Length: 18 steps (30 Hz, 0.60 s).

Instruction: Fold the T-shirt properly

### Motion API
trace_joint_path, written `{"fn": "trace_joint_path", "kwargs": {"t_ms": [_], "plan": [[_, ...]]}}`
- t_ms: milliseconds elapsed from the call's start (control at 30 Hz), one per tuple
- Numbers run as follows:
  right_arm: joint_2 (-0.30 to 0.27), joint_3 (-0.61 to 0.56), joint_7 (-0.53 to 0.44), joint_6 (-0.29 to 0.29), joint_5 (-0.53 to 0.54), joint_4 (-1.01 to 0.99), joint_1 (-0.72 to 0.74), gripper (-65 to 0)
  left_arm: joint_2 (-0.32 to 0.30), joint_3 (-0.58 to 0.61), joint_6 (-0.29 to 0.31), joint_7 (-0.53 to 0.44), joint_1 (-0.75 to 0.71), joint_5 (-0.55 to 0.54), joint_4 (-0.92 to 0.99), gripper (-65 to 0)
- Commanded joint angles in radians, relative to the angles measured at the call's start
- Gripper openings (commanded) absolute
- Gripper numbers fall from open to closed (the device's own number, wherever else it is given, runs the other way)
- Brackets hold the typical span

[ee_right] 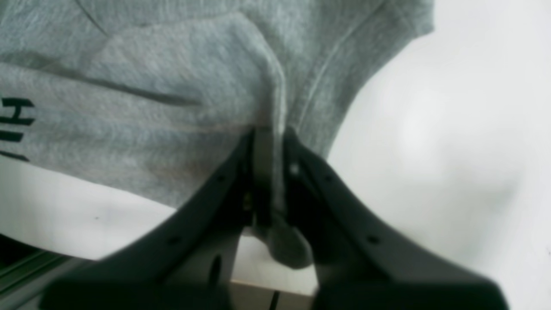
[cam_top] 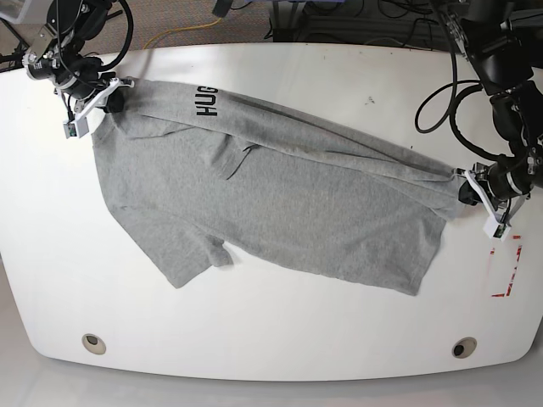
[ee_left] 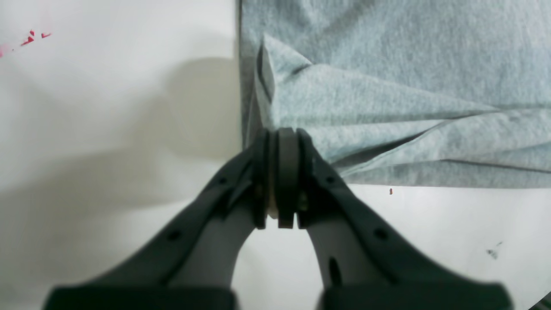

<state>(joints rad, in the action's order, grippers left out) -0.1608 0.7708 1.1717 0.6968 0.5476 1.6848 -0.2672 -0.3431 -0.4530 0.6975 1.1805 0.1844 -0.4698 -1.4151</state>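
The light grey T-shirt [cam_top: 280, 203] lies across the white table [cam_top: 280, 339], its upper edge pulled taut between both grippers. Black lettering [cam_top: 206, 100] runs near its top left. My left gripper [cam_top: 467, 188] is at the shirt's right end, shut on a corner by the hem. In the left wrist view the cloth [ee_left: 387, 86] gathers in folds into that gripper's [ee_left: 282, 133] closed tips. My right gripper [cam_top: 113, 95] is at the far left, shut on the shoulder area. The right wrist view has a ridge of fabric [ee_right: 150, 86] pinched in the gripper [ee_right: 269, 133], with letters [ee_right: 15, 125] at the left.
Red tape marks [cam_top: 509, 271] sit on the table just in front of the left gripper. Two round holes [cam_top: 93, 342] [cam_top: 462, 347] are near the front edge. Cables [cam_top: 441, 102] hang at the back right, and the table edge is close behind the right gripper.
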Motion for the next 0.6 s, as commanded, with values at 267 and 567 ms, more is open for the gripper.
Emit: {"fn": "trace_joint_path", "kwargs": {"t_ms": [267,567], "plan": [[-0.016,0.003,-0.016,0.001,0.016,0.013,0.006,-61.7,0.020,-0.003,0.001,-0.106,0.126,-0.008,0.112,-65.0],[-0.016,0.005,-0.016,0.001,0.013,0.013,0.006,-61.7,0.016,-0.003,0.001,-0.212,0.189,0.018,0.222,-64.9]]}}
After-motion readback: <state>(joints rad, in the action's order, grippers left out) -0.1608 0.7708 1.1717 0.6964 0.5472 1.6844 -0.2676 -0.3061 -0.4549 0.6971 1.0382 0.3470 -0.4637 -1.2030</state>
